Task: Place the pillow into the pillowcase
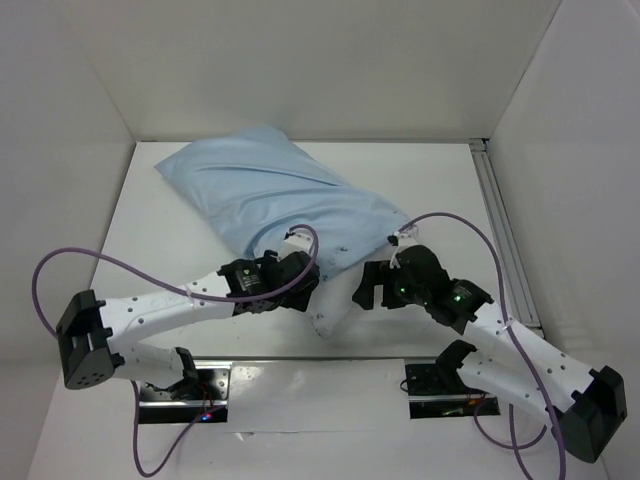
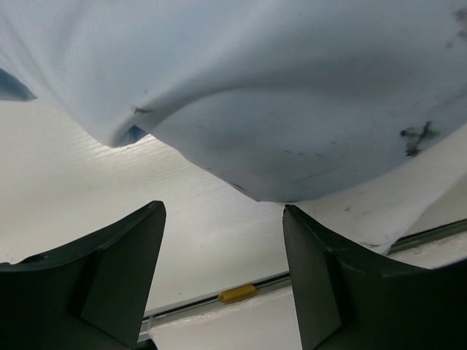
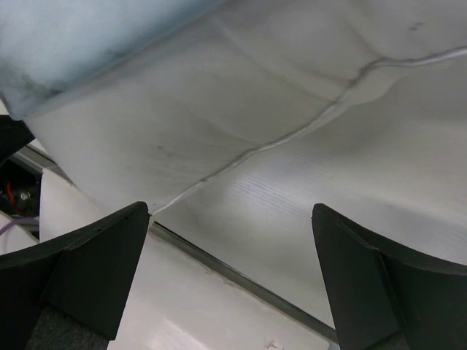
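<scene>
The light blue pillowcase (image 1: pixel 270 185) lies diagonally from the back left to the table's middle, plump with the pillow inside. The pillow's white end (image 1: pixel 335 305) sticks out of its near opening, between my two grippers. My left gripper (image 1: pixel 303 288) is open and empty at that end's left side. In the left wrist view its gripper (image 2: pixel 222 211) sits just under the pale hanging fabric (image 2: pixel 306 124). My right gripper (image 1: pixel 366 290) is open and empty at the right side. In the right wrist view its gripper (image 3: pixel 230 211) is below the seamed pillow (image 3: pixel 219 102) and the pillowcase edge (image 3: pixel 51 44).
White walls close the table (image 1: pixel 440 180) at the back and both sides. A metal rail (image 1: pixel 500 230) runs along the right edge. Another rail (image 1: pixel 300 362) crosses the near edge by the arm bases. Purple cables loop over both arms.
</scene>
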Available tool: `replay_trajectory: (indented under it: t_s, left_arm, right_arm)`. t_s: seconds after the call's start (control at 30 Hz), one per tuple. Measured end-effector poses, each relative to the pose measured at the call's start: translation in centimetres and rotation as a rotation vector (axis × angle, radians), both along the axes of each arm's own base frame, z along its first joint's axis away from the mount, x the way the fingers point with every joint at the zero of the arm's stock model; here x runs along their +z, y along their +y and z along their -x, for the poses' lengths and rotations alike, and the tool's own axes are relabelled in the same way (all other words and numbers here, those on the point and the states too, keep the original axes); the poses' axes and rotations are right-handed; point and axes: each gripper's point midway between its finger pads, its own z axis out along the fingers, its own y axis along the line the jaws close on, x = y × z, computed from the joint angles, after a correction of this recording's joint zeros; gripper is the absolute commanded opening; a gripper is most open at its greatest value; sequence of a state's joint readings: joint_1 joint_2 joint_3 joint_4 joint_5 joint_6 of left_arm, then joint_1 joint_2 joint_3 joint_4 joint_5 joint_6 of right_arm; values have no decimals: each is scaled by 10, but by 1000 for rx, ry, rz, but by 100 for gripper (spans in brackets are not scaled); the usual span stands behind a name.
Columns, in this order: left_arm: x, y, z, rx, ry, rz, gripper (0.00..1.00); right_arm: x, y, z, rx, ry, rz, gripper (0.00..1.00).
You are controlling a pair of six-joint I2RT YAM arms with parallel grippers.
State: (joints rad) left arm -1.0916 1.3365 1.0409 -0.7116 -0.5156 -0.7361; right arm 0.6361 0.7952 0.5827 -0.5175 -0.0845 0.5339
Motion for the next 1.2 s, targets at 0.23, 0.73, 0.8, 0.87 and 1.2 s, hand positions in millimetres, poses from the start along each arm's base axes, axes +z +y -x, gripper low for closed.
replay_trajectory:
  t_s: [0.23,0.73,0.8,0.87,1.2]
  left_arm:
    - [10,-14,-9,-57,2,100,78]
    - [17,-25,-12,-94,25,107,0]
    - [27,-29,-10,-105,26,127,0]
    - [40,-37,-4,-135,23,165,0]
    - [99,-75,24,-287,40,365,0]
  right_arm:
    - [13,33,-1,43,-46,-89,100]
    - [3,75,-29,9,-39,-225,5]
    - [5,74,-34,-19,-55,-228,0]
    - [6,71,-40,-58,-71,-227,0]
    - [18,64,-61,-190,-119,-246,0]
